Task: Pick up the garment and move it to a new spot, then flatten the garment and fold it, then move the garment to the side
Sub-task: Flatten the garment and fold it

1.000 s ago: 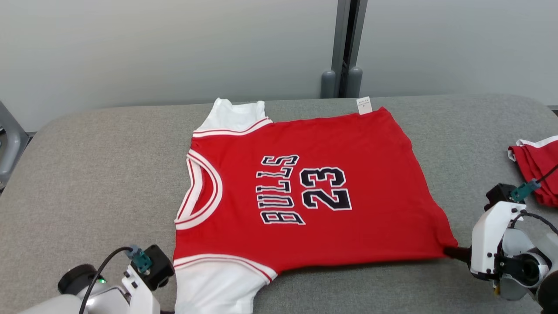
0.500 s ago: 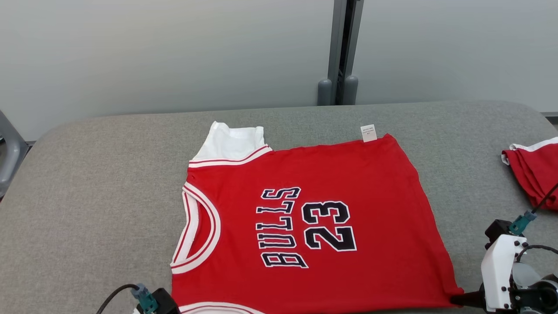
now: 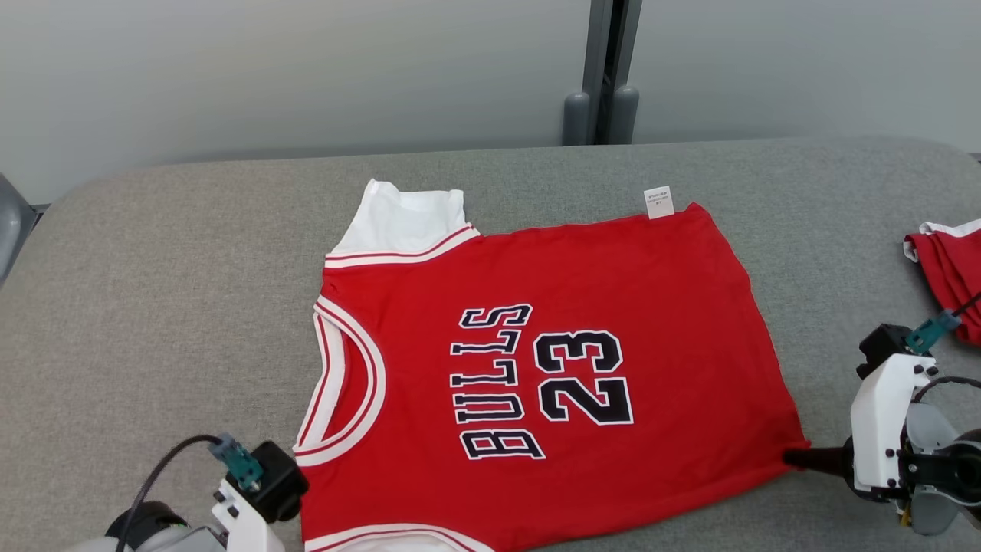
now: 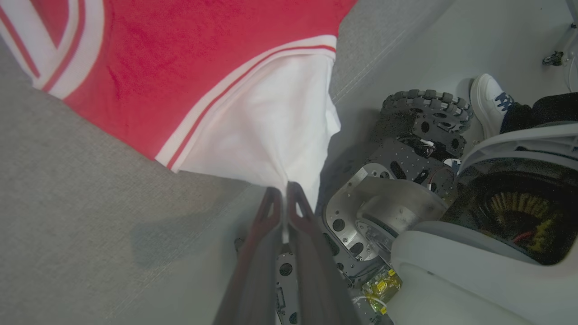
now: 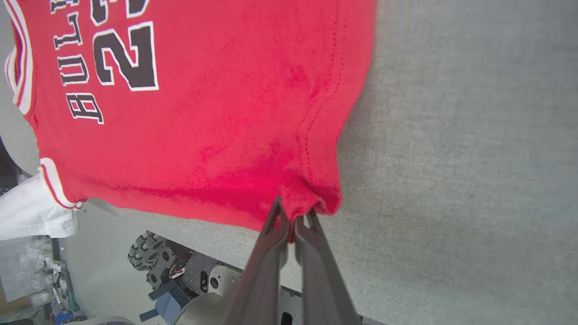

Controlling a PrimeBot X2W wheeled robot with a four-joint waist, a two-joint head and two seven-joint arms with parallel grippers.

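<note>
A red jersey (image 3: pixel 536 345) with white sleeves and "BULLS 23" lettering lies flat on the grey padded table (image 3: pixel 153 268), collar to the left. My left gripper (image 4: pixel 284 192) is shut on the tip of the near white sleeve (image 4: pixel 266 126), which hangs past the table's front edge. In the head view its wrist (image 3: pixel 260 483) sits beside the jersey's near-left corner. My right gripper (image 5: pixel 293 212) is shut on the near hem corner of the jersey (image 5: pixel 203 113), and in the head view the right gripper (image 3: pixel 797 458) points left at that corner.
Another red and white garment (image 3: pixel 950 268) lies bunched at the table's right edge. A grey post (image 3: pixel 602 77) stands behind the table. Below the front edge are my wheeled base (image 4: pixel 424 108) and a person's white shoe (image 4: pixel 485 97).
The head camera has shifted. The jersey has slid away from the table's far edge toward me, with both grippers still holding its near corners.
</note>
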